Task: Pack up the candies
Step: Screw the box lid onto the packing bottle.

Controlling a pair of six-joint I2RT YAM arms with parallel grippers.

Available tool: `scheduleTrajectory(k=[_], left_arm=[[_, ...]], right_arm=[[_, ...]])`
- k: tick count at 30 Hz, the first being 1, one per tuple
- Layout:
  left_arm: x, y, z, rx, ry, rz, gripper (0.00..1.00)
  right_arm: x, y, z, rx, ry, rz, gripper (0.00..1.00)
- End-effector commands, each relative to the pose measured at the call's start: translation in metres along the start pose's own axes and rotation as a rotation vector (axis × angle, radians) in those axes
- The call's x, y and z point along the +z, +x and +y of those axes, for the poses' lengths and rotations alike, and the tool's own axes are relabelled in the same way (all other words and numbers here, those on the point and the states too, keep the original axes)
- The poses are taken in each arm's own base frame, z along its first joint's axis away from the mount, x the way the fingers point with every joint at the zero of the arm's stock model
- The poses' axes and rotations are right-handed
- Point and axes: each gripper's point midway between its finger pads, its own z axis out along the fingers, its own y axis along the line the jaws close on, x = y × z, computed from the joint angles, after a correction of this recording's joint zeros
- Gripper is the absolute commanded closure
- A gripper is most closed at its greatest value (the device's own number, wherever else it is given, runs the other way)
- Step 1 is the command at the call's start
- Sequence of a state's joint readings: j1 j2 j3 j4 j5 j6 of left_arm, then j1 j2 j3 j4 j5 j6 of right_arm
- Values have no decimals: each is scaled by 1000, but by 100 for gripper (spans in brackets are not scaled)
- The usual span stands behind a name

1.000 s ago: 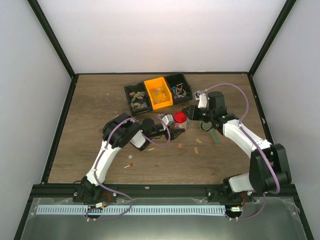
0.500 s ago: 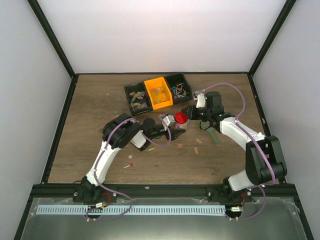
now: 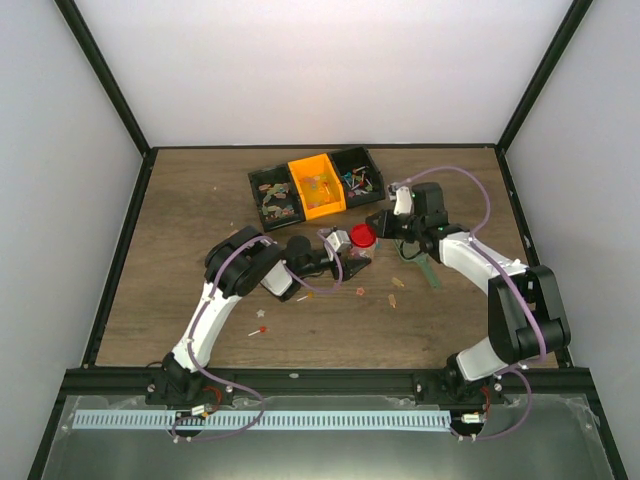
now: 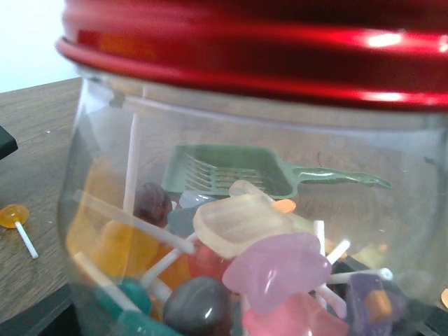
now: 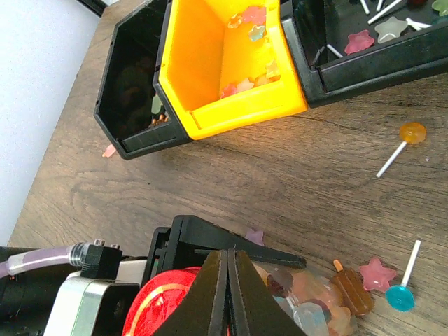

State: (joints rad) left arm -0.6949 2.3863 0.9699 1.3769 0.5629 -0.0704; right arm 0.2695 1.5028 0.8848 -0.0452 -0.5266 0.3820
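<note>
A clear glass jar [image 4: 140, 161] fills the left wrist view, packed with the candies [image 4: 266, 266], with the round red lid [image 4: 280, 49] sitting on its mouth. My left gripper [image 3: 347, 263] is shut on the jar; one of its black fingers [image 5: 231, 241] lies along the jar's side. My right gripper [image 5: 229, 253] is shut, with nothing between its jaws, its tips right over the red lid [image 5: 164, 304]. Loose candies lie on the table: a star [image 5: 378, 271], a blue lollipop [image 5: 400, 297] and an orange lollipop [image 5: 411, 133].
A yellow bin [image 5: 231, 105] between two black bins [image 5: 133, 105] stands behind the jar, with candies inside. The green slotted scoop [image 3: 425, 268] lies on the table right of the jar. More loose candies [image 3: 262, 329] lie toward the front.
My right arm's elbow has shifted slightly while its gripper stays over the red lid. The left arm and the jar have not visibly moved.
</note>
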Motion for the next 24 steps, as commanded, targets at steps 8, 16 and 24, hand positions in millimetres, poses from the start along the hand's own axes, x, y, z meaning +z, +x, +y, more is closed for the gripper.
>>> scheduleTrajectory(k=[8, 16, 24], left_arm=[[-7, 78, -1, -203, 0, 247, 33], [-6, 81, 5, -229, -24, 252, 35], [-5, 81, 8, -251, -25, 248, 36]], right_arm=[[-2, 58, 1, 50, -102, 104, 99], [-3, 79, 0, 80, -130, 141, 99], [-8, 97, 2, 114, -158, 156, 99]])
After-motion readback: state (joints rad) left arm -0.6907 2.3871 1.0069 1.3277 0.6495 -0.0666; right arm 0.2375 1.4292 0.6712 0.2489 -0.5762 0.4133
